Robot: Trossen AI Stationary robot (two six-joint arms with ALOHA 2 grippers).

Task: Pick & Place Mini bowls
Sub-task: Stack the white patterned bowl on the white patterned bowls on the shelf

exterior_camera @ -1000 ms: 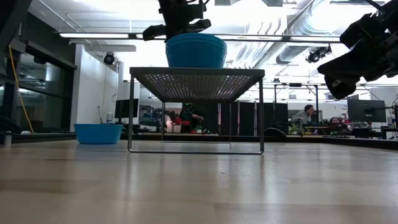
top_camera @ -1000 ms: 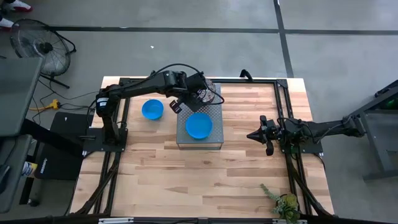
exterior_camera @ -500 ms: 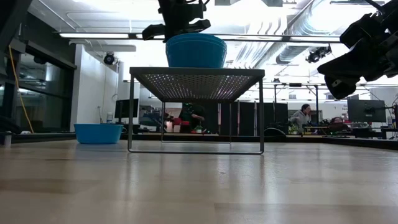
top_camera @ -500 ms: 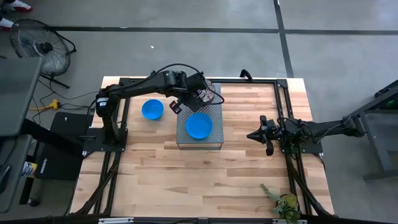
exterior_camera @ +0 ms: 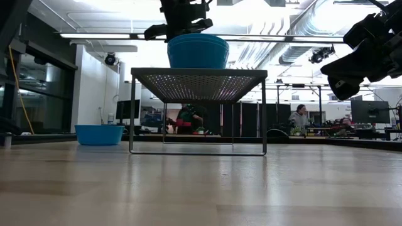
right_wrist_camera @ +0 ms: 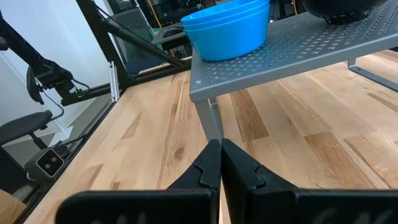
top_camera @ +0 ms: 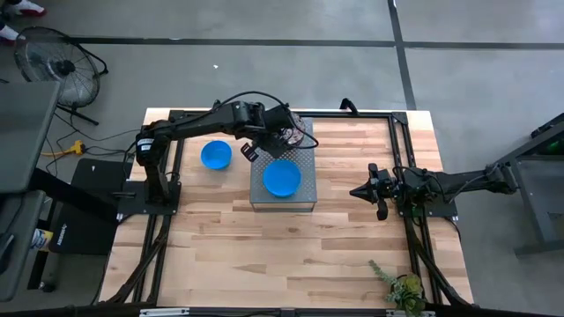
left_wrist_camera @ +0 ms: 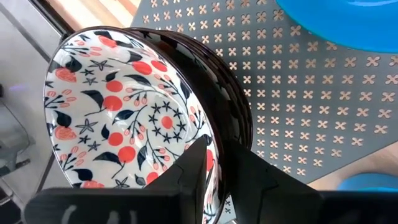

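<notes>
A stack of white mini bowls with a red-and-dark floral pattern [left_wrist_camera: 118, 118] rests on the far end of a grey perforated rack [top_camera: 304, 201]. Blue mini bowls [top_camera: 282, 178] sit nested on the same rack nearer the front. Another blue bowl [top_camera: 216, 155] stands on the table left of the rack. My left gripper [left_wrist_camera: 213, 148] slants down over the floral stack [top_camera: 293, 134], slightly open, astride the top bowl's rim. My right gripper [top_camera: 355, 190] waits shut at the table's right side, clear of everything. My left gripper has one finger [left_wrist_camera: 189, 171] inside the top floral bowl and the other [left_wrist_camera: 255, 180] outside the stack, with the near rim [left_wrist_camera: 214, 163] between them. It comes slanting down from above. I cannot tell whether the fingers touch the rim. The bowl sits on the stack.
The rack stands on thin legs [exterior_camera: 131, 113] with open space beneath it. A small green plant [top_camera: 401, 287] lies at the near right corner. Bare wood lies in front of the rack [top_camera: 264, 255]. People move in the room beyond the table [exterior_camera: 188, 119].
</notes>
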